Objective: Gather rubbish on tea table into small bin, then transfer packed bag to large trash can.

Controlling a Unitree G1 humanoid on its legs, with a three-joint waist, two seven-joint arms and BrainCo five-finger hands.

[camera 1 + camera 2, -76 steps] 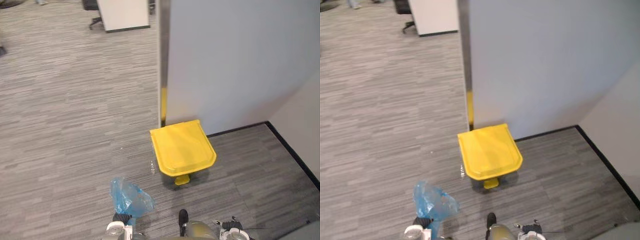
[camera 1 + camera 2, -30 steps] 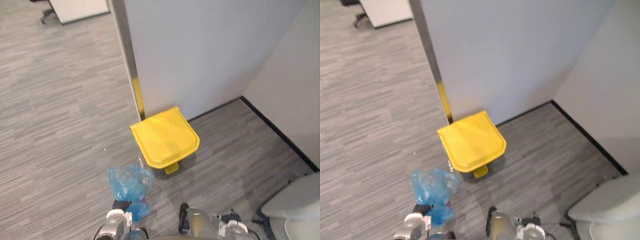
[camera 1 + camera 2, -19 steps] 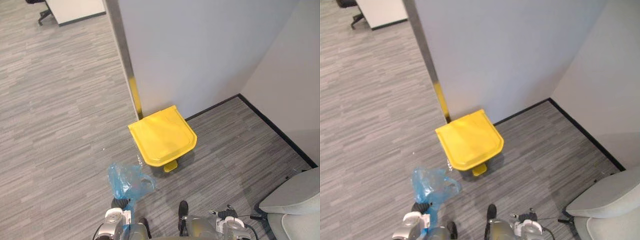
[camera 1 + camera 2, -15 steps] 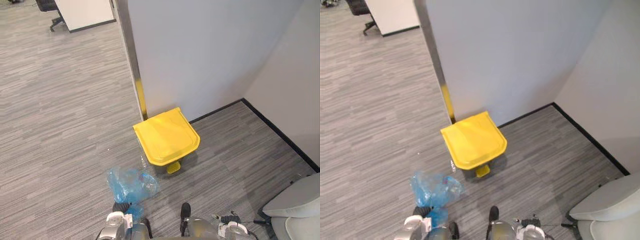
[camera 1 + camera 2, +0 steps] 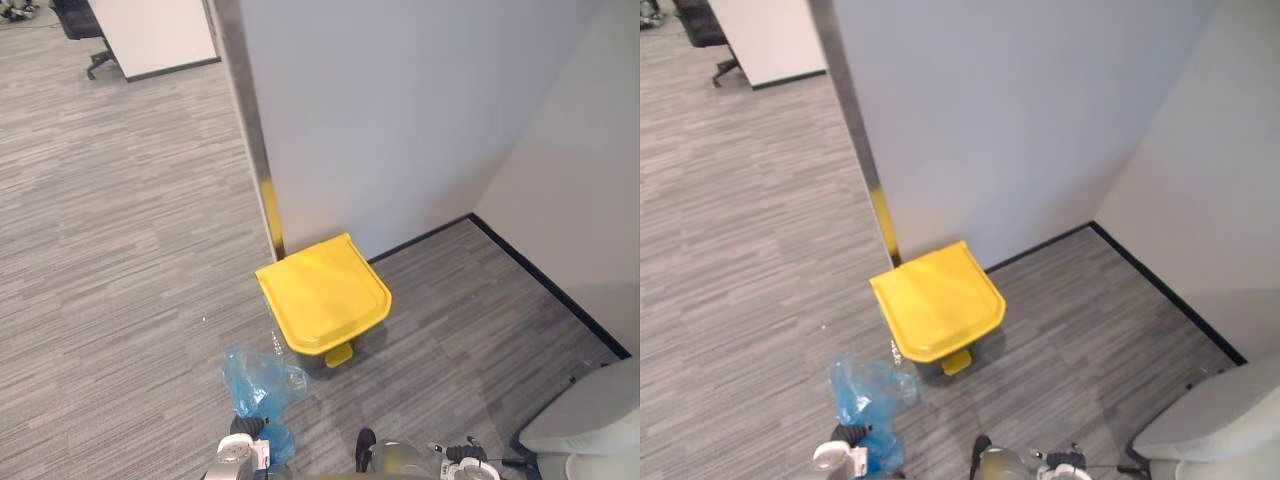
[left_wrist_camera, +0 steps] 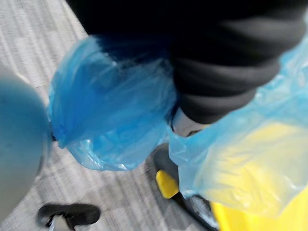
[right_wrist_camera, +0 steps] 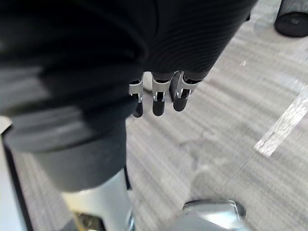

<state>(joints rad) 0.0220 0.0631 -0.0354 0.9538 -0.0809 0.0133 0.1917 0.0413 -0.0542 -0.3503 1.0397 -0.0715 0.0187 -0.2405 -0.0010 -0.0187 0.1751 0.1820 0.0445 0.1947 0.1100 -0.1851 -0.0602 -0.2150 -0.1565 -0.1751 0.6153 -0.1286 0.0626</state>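
The thin see-through blue plastic bag [image 5: 262,384] is crumpled and puffy, with lots of folds. It is up off the grey striped carpet floor [image 5: 120,250]. In the head views it sits right at the tip of the left hand [image 6: 224,79], low down by the near edge of the floor. In the left wrist view the blue plastic is bunched all around the hand's dark ribbed cover and touches it. The plastic hides the rest of that hand, but the hand is closed on the bag.

The big trash can with the flat yellow lid [image 5: 322,293] stands on the floor just past the bag, close beside it. Its lid is down. A small yellow foot pedal [image 5: 340,354] sticks out at its front. The can stands against the end of a pale grey wall [image 5: 400,110], near the corner of the room. In the left wrist view the yellow lid shows through the blue plastic.

The right hand [image 7: 161,100] hangs over bare floor. It is loose and straight and holds nothing.

A pale grey chair [image 5: 585,425] sits off to the right.
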